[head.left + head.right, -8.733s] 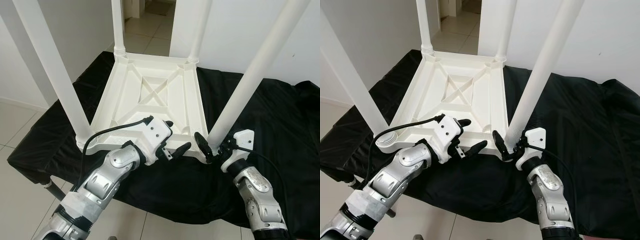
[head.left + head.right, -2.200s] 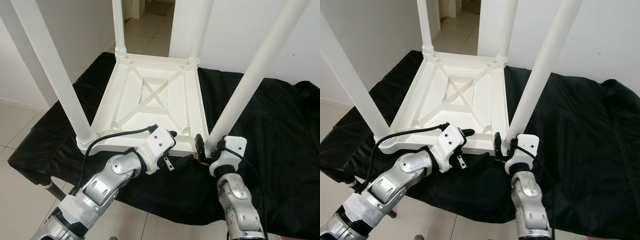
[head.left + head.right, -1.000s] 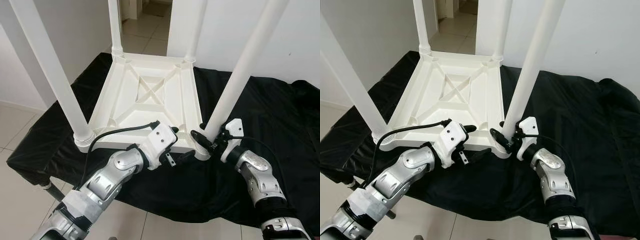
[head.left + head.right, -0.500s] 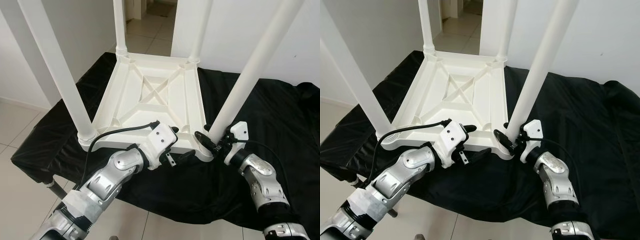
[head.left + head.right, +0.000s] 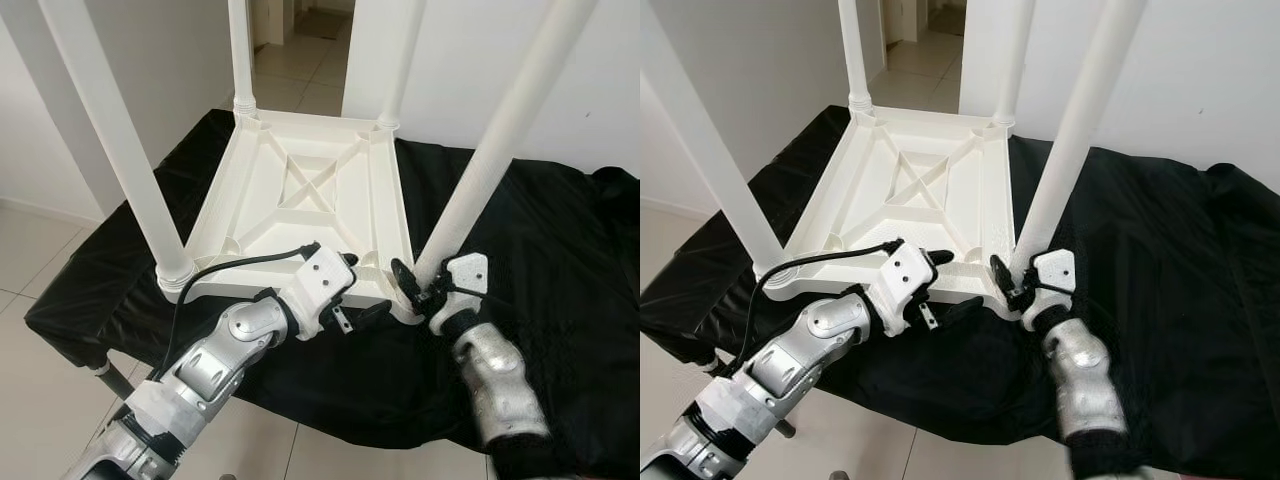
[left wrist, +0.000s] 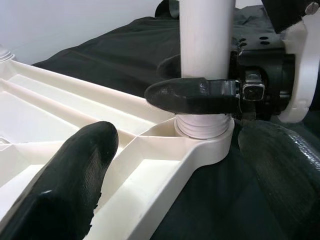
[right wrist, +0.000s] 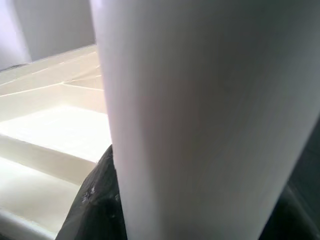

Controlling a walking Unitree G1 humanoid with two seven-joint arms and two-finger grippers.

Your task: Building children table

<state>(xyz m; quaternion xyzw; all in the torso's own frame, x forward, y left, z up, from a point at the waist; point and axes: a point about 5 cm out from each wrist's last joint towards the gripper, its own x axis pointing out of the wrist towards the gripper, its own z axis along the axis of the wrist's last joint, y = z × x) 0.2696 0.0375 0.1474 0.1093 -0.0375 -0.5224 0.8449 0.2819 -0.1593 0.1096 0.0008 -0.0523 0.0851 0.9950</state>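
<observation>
A white plastic children's table (image 5: 300,190) lies upside down on a black cloth (image 5: 560,230), its legs pointing up. My right gripper (image 5: 420,285) is shut around the base of the near right leg (image 5: 500,140), just above its socket (image 6: 205,140). One of its black fingers (image 6: 200,95) crosses the front of the leg (image 7: 200,125). My left gripper (image 5: 358,288) is shut on the tabletop's near rim (image 6: 150,165), one finger (image 6: 65,185) on the inside and the other underneath. The near left leg (image 5: 110,130) stands in its corner.
Two far legs (image 5: 240,50) (image 5: 400,60) rise at the back corners. The cloth-covered surface ends at a near edge, with tiled floor (image 5: 40,270) below to the left. A white wall stands behind, with a doorway (image 5: 300,40) at the back.
My right forearm has swung in to the left and under the wrist, while the gripper stays around the leg's base. The left gripper keeps its hold on the rim.
</observation>
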